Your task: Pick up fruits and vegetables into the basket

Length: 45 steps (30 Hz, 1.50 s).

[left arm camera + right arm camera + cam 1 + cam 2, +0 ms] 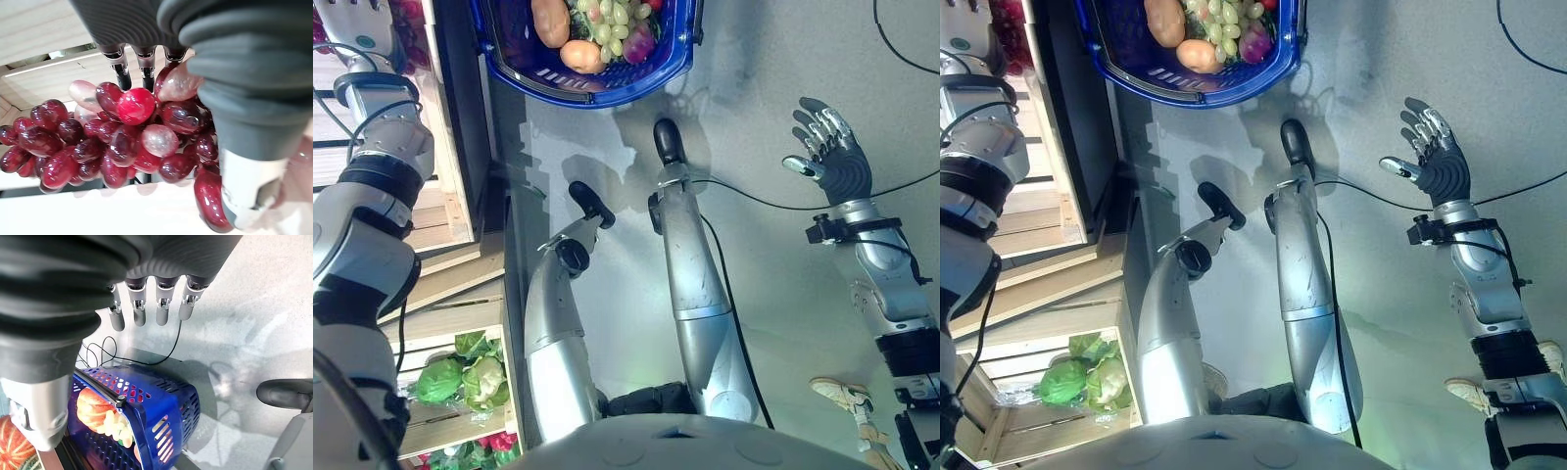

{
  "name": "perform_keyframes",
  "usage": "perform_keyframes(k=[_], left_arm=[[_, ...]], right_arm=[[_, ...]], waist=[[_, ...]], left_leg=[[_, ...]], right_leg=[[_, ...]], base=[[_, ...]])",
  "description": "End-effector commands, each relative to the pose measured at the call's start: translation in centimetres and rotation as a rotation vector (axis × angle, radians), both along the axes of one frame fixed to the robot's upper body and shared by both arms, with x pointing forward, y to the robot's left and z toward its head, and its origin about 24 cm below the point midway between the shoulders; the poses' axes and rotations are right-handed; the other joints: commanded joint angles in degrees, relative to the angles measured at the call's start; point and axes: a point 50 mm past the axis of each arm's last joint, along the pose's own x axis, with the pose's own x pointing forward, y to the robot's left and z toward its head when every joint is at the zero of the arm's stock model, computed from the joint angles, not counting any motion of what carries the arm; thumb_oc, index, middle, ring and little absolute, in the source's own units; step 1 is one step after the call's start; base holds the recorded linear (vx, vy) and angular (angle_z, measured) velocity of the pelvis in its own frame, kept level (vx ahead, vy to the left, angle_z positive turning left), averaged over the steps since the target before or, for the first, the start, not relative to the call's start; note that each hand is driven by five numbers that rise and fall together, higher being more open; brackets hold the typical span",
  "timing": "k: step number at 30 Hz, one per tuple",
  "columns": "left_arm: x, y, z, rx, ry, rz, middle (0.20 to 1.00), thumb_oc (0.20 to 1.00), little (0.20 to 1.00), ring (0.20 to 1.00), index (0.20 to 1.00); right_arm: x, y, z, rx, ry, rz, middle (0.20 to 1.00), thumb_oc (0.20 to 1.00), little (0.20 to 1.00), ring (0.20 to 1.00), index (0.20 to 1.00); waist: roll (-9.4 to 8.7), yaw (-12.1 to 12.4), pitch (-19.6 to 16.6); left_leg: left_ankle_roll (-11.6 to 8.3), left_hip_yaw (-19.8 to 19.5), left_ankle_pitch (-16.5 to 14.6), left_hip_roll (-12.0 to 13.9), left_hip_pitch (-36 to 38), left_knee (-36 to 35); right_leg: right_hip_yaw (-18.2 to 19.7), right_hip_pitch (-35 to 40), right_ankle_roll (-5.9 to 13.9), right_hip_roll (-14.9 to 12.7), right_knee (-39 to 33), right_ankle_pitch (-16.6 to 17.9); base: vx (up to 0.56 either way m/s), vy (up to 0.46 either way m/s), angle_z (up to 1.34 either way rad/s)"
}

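Grapes [112, 142], a dark red bunch, fill the left wrist view, where the left hand [230, 103] has its fingers [146, 73] and thumb open at the cluster. In the head views that arm reaches into wooden crates [445, 211] at far left; a lower crate holds green cabbages [465, 380]. Centre top, a blue basket [636, 83] on the grey floor contains green grapes [617, 24], a potato [551, 20] and an orange fruit [581, 56]. At right, the right hand [837, 162] hangs over the floor, well apart from the basket, fingers straight and spread, holding nothing.
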Motion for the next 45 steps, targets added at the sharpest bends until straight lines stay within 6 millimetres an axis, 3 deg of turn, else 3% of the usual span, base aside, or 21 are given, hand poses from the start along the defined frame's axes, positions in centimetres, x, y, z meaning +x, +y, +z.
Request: perform_keyframes(k=[1, 11, 12, 13, 14, 19, 28, 37, 45], left_arm=[[-3.1, 5.4, -0.4, 0.005, -0.008, 0.283, 1.000, 1.000, 1.000, 1.000, 1.000], [-3.1, 5.5, -0.6, 0.014, 0.027, 0.339, 1.000, 1.000, 1.000, 1.000, 1.000], [-3.0, 5.5, -0.8, -0.004, 0.022, 0.324, 0.282, 0.282, 0.282, 0.282, 0.282], [-3.0, 5.5, -0.8, -0.004, 0.021, 0.323, 0.282, 0.282, 0.282, 0.282, 0.282], [-2.9, 5.4, -1.0, -0.043, 0.015, 0.308, 0.200, 0.200, 0.200, 0.200, 0.200], [-3.1, 6.1, -2.0, -0.238, -0.109, 0.234, 0.200, 0.200, 0.200, 0.200, 0.200], [-3.6, 6.9, -2.3, -0.307, -0.214, 0.124, 0.200, 0.200, 0.200, 0.200, 0.200], [-4.9, 7.9, -3.5, -0.694, -0.549, -0.178, 0.200, 0.200, 0.200, 0.200, 0.200], [-5.9, 6.0, -5.9, -0.984, -0.729, -0.485, 0.200, 0.200, 0.200, 0.200, 0.200]], right_arm=[[-0.4, 0.0, 0.2, 0.021, -0.045, 0.015, 1.000, 1.000, 1.000, 1.000, 1.000], [-0.1, -0.3, 1.0, 0.015, -0.077, 0.032, 1.000, 1.000, 1.000, 1.000, 1.000], [0.0, -0.3, 1.0, 0.013, -0.080, 0.031, 1.000, 1.000, 1.000, 1.000, 1.000], [0.0, -0.3, 1.0, 0.013, -0.080, 0.032, 1.000, 1.000, 1.000, 1.000, 1.000], [0.1, -0.3, 1.3, 0.015, -0.085, 0.037, 1.000, 1.000, 1.000, 1.000, 1.000], [0.0, -0.2, 1.5, 0.005, -0.101, 0.046, 1.000, 1.000, 1.000, 1.000, 1.000], [-0.6, 0.3, 1.2, -0.038, -0.107, 0.079, 1.000, 1.000, 1.000, 1.000, 1.000], [-1.5, -0.3, -3.0, -0.248, 0.133, 0.031, 1.000, 1.000, 1.000, 1.000, 1.000], [-3.0, 0.4, -4.8, -0.342, 0.244, 0.072, 1.000, 1.000, 1.000, 1.000, 1.000]], waist=[[1.64, -3.14, -2.34], [0.91, -3.15, -2.34], [0.84, -3.07, -2.34], [0.84, -3.08, -2.34], [0.67, -3.00, -2.34], [0.47, -2.59, -2.34], [-0.19, -1.49, -2.34], [-2.12, 1.95, -2.34], [-3.74, 5.14, -2.34]], left_leg=[[1.30, 0.90, -1.19, -0.85, -4.71, 1.55], [1.01, 0.26, -1.31, -0.53, -8.30, 3.09], [0.97, 0.21, -1.30, -0.52, -8.41, 3.14], [0.96, 0.20, -1.30, -0.51, -8.42, 3.14], [0.94, -0.01, -1.09, -0.58, -8.21, 2.65], [0.76, -0.55, -0.60, -1.00, -6.57, 1.13], [0.44, -1.65, 0.27, -2.02, 0.41, -3.08], [1.05, -4.52, 0.69, -4.14, 12.59, -9.12], [1.90, -7.23, 0.50, -6.23, 24.38, -14.21]], right_leg=[[-1.61, -0.97, 1.69, 3.08, 0.85, -2.80], [-1.30, -3.53, 1.90, 3.95, 1.70, -2.69], [-1.35, -3.54, 1.93, 3.92, 1.64, -2.65], [-1.36, -3.55, 1.93, 3.92, 1.63, -2.64], [-1.40, -3.15, 2.01, 3.89, 1.13, -2.50], [-1.62, -1.19, 2.13, 3.57, -0.31, -2.31], [-3.10, 6.49, 2.20, 2.17, -4.76, -1.81], [-7.94, 20.72, 2.52, 0.60, -11.03, -1.94], [-11.94, 34.03, 2.75, 0.56, -14.90, -3.11]], base=[[-0.01, 0.030, 0.03], [-0.02, 0.006, -0.05], [0.00, 0.000, 0.00], [-0.04, -0.015, -0.02], [-0.04, -0.017, -0.01], [-0.05, -0.005, -0.01], [-0.05, -0.030, 0.01], [-0.06, -0.106, 0.13], [-0.04, -0.114, 0.17]])
